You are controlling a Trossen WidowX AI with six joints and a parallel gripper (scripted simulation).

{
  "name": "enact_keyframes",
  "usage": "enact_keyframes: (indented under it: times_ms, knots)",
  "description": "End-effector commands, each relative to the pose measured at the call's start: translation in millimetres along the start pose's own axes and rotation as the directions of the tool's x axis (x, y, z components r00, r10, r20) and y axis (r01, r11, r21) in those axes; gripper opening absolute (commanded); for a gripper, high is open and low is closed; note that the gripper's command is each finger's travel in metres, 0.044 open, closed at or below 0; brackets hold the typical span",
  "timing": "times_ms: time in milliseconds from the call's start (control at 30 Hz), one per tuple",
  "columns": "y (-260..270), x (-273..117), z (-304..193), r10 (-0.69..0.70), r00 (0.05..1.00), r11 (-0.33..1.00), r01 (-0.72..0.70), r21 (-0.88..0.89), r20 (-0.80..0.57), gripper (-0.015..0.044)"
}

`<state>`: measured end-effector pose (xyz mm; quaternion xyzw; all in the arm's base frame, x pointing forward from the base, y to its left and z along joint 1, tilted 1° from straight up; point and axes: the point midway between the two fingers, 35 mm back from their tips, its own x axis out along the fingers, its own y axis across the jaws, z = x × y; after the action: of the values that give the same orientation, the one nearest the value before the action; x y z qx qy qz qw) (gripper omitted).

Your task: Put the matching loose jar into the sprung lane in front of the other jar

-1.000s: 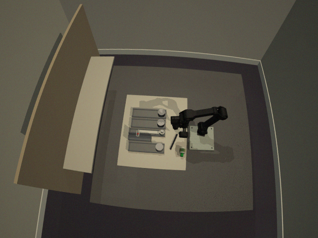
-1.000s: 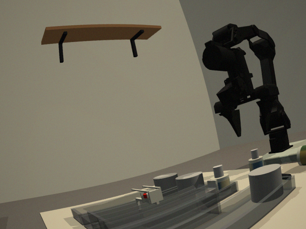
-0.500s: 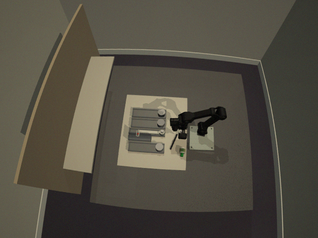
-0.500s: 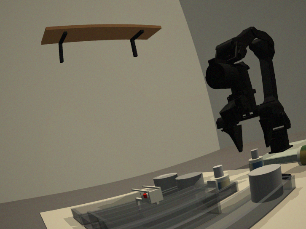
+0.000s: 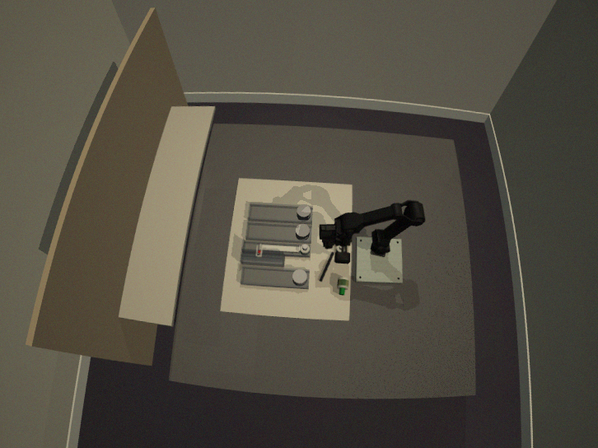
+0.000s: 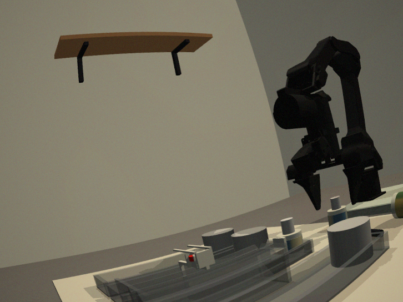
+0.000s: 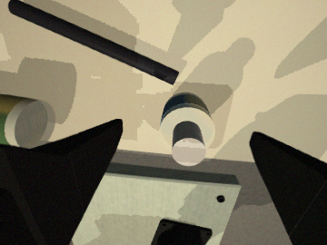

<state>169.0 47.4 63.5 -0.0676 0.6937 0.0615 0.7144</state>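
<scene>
The sprung lane (image 5: pixel 248 251) holds one upright jar (image 5: pixel 304 249) (image 6: pixel 292 237) near its front end, with a grey knob, white shoulder and a tan and bluish label. A pale strip runs behind it to a white bracket (image 6: pixel 205 258) with a red mark. A loose jar (image 6: pixel 337 214) (image 7: pixel 185 124) with a grey knob and blue label stands upright near the robot base. Another loose jar (image 5: pixel 343 285) (image 6: pixel 398 205) (image 7: pixel 24 122) with a green cap lies on its side. My gripper (image 5: pixel 335 248) (image 6: pixel 335 206) (image 7: pixel 185 131) is open and empty, pointing down over the blue-label jar; its fingertips appear either side of the knob.
A black rod (image 5: pixel 326 266) (image 7: pixel 93 41) lies between the blue-label jar and the lanes. Other lanes hold large grey cylinders (image 5: pixel 303 212) (image 5: pixel 302 231) (image 5: pixel 299 277) at their fronts. The pale base plate (image 5: pixel 366 268) (image 7: pixel 136 195) is close behind the blue-label jar.
</scene>
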Motion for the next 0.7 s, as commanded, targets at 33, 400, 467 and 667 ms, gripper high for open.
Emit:
enact_keyframes:
  times_ms: [33,400,467,667]
  knots:
    - [-1,11,-3,-0.006,1.000,1.000,0.006,-0.005,-0.019,0.0440]
    - [-1,20,-4,-0.006,1.000,1.000,0.006,-0.005,-0.019,0.0335]
    - [-1,20,-4,-0.006,1.000,1.000,0.006,-0.005,-0.019,0.0282]
    - [-1,20,-4,-0.006,1.000,1.000,0.006,-0.005,-0.019,0.0164]
